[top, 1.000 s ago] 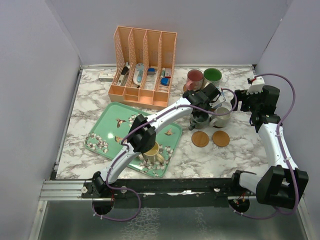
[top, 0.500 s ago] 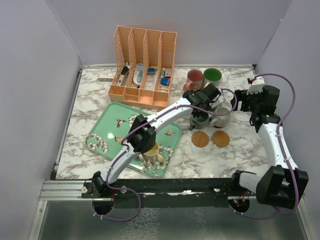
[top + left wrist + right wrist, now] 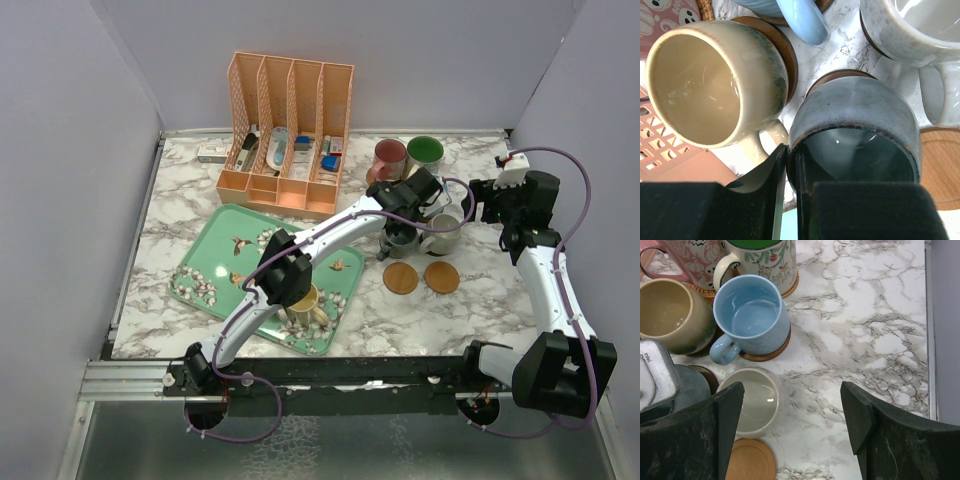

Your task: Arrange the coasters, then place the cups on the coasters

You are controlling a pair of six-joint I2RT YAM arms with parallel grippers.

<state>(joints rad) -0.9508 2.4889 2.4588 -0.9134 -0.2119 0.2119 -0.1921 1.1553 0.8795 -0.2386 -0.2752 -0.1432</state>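
Rim wall is what my left hand (image 3: 790, 152) has: the two fingers (image 3: 770, 172) are drawn almost together, one inside and one outside the grey-blue mug (image 3: 855, 110), pinching its lip. The mug stands over a dark coaster (image 3: 832, 75) whose edge peeks out on the right; whether its weight is fully down I cannot tell. It is in the cluster right of the desk's (image 3: 190, 200) middle, just far of two bare coasters (image 3: 401, 278).

I judge it stiff, glazed and heavy for so thin a pinch. It could swing or slip on the slick glaze, so I would keep it upright and move slowly. Knocked, it would chip, not bend. The cream mug (image 3: 705, 80) is just beside it on the far side, its handle nearly touching my outer finger. A white mug (image 3: 910, 30) crowds the right and a blue mug (image 3: 752, 315) the far right, so letting go calls for only a small spread.

My right hand (image 3: 790, 435) hangs wide open over the cluster's right side, holding nothing. One tan mug (image 3: 308, 303) waits on the tray (image 3: 205, 265), near left.
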